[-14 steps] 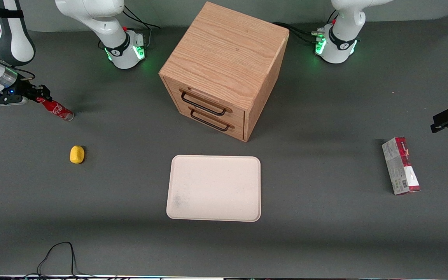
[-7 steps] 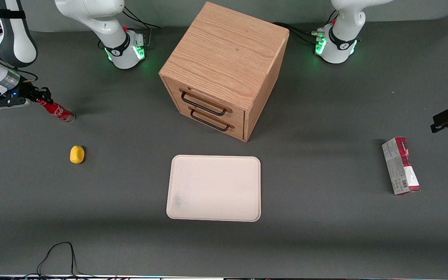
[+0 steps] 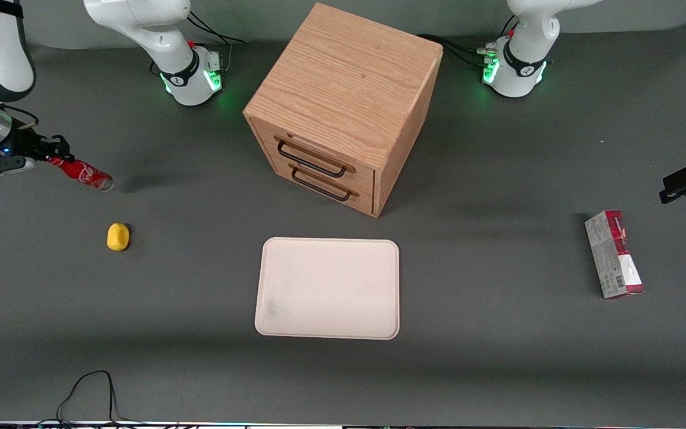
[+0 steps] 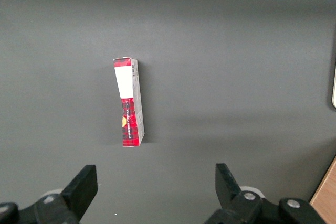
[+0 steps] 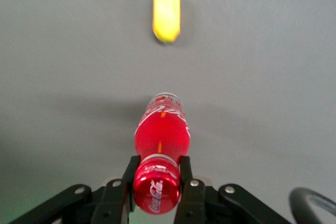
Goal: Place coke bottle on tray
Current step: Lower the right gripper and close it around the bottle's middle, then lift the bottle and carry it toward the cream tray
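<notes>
The red coke bottle (image 3: 84, 175) with white script hangs tilted above the table at the working arm's end, its base pointing toward the cabinet. My right gripper (image 3: 52, 159) is shut on its neck just below the red cap. In the right wrist view the bottle (image 5: 161, 135) runs away from the camera, and the black fingers (image 5: 185, 167) press both sides of the neck below the cap; the gripper (image 5: 157, 171) holds it off the grey surface. The cream tray (image 3: 327, 288) lies flat, nearer to the front camera than the cabinet, well apart from the bottle.
An oak two-drawer cabinet (image 3: 343, 101) stands mid-table, drawers shut. A small yellow object (image 3: 118, 236) lies nearer the camera than the bottle; it also shows in the right wrist view (image 5: 166, 12). A red-and-grey carton (image 3: 614, 254) lies toward the parked arm's end. A black cable (image 3: 87, 393) loops at the near edge.
The gripper has drawn back toward the working arm's table end and risen slightly with the bottle, which is now lifted off the table; its shadow has separated from it.
</notes>
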`<state>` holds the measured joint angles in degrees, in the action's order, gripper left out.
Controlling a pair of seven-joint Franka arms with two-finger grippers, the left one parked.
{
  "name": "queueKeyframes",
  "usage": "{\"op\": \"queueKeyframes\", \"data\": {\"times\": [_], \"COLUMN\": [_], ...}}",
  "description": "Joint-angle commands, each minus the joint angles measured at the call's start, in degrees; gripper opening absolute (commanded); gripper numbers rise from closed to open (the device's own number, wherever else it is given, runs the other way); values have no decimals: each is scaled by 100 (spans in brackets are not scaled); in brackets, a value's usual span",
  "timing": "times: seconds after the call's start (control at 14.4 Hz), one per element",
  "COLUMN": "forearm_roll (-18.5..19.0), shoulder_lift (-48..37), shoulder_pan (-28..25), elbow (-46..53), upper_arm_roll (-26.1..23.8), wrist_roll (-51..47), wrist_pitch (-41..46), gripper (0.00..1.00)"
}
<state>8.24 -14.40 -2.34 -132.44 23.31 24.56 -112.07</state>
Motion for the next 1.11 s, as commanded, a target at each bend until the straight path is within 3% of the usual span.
{"op": "queueKeyframes", "data": {"times": [0.0,0.35,0.69,1.04], "forearm_roll": [-374,-912,-789,440], "shoulder_lift": [646,2692,4530,5586], "shoulder_pan": [-47,-91,-126,-240], "elbow": [1741,5511,7380,7470], "upper_arm_roll": [-851,-2293,-3533,-4720], "wrist_roll": [-574,-1934,-3368,-4405], "wrist_pitch": [1280,2856,2709,1444], "gripper": [0,0,0,0]}}
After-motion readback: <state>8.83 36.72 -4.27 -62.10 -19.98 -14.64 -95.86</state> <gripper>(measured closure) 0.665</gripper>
